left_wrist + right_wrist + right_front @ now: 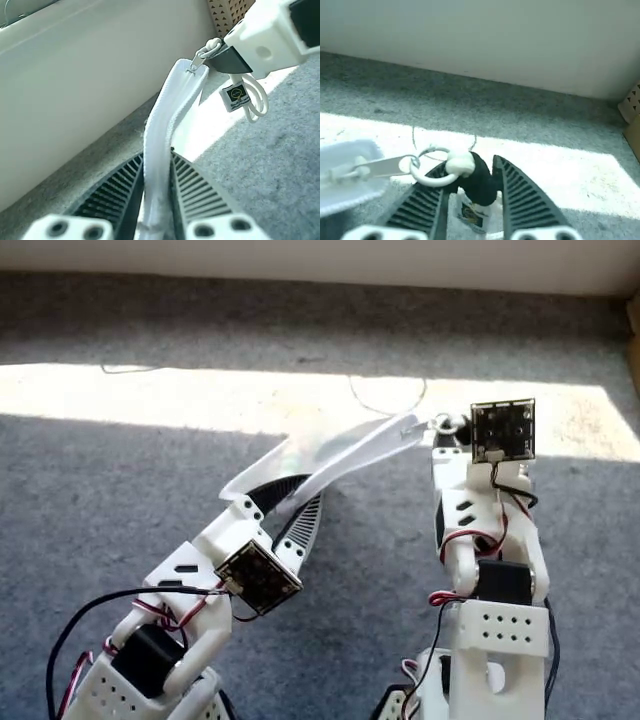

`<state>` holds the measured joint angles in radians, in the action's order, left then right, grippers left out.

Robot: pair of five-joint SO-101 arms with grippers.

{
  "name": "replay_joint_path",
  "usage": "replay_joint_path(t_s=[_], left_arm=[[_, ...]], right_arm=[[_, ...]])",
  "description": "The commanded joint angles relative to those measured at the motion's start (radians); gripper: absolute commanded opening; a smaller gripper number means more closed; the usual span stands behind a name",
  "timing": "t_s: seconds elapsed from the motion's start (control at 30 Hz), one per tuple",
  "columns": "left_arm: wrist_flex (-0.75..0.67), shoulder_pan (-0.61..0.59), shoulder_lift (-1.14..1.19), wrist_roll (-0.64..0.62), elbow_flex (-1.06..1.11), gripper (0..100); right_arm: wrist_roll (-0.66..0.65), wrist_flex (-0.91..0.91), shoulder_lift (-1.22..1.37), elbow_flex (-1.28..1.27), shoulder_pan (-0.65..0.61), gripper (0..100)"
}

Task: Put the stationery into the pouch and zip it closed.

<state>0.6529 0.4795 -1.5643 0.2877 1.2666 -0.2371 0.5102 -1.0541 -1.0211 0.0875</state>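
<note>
- My left gripper (292,508) sits at the left of the high view. Its black ribbed jaws are closed narrowly on one end of the translucent white plastic pouch (340,455).
- In the left wrist view, the pouch's (165,125) white zip edge lies squeezed between the left gripper's (157,160) two jaws. It then runs straight out ahead of them towards the other arm.
- The pouch is stretched in a line between my two grippers, above the grey carpet (120,500). I cannot tell what is inside it.
- The slim silver metal zipper pull (197,60) sits at the end of the pouch farthest from the left jaws, just in front of the right jaws.
- In the right wrist view, the zipper pull (385,166) links to a white ring (432,170). The ring joins a small black charm with a white bead (475,180).
- My right gripper (470,165) has its jaws set narrow, clamped on the charm, which lies between them.
- A small printed tag (470,212) hangs below the right jaws, and a white cord loop (257,102) hangs beside the tag (235,95).
- In the high view, the right gripper (443,430) is at the right, at the edge of a sunlit band of carpet.
</note>
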Motion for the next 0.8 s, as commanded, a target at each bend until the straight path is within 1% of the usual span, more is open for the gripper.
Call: replay_joint_path(t_s=[0.0, 0.1, 0.17, 0.33, 0.53, 0.67, 0.77], left_arm=[[-0.002, -0.050, -0.030, 0.005, -0.007, 1], [-0.002, -0.047, -0.030, 0.005, 0.002, 1], [-0.005, -0.047, -0.030, 0.005, 0.028, 1], [-0.071, -0.047, -0.030, 0.005, 0.073, 1], [-0.074, -0.050, -0.025, 0.008, 0.073, 1], [-0.075, -0.056, -0.030, 0.009, 0.073, 1], [-0.084, -0.090, -0.031, 0.011, 0.068, 1]], right_arm=[[0.006, 0.042, -0.004, 0.076, 0.047, 17.2], [0.006, 0.081, -0.065, 0.074, 0.018, 20.3], [0.006, 0.120, -0.133, 0.074, 0.004, 20.3], [0.003, 0.205, -0.344, 0.067, -0.058, 20.3], [-0.002, 0.317, -0.576, 0.067, -0.136, 20.3], [-0.002, 0.351, -0.671, 0.065, -0.168, 20.3], [0.002, 0.361, -0.691, 0.065, -0.177, 20.3]])
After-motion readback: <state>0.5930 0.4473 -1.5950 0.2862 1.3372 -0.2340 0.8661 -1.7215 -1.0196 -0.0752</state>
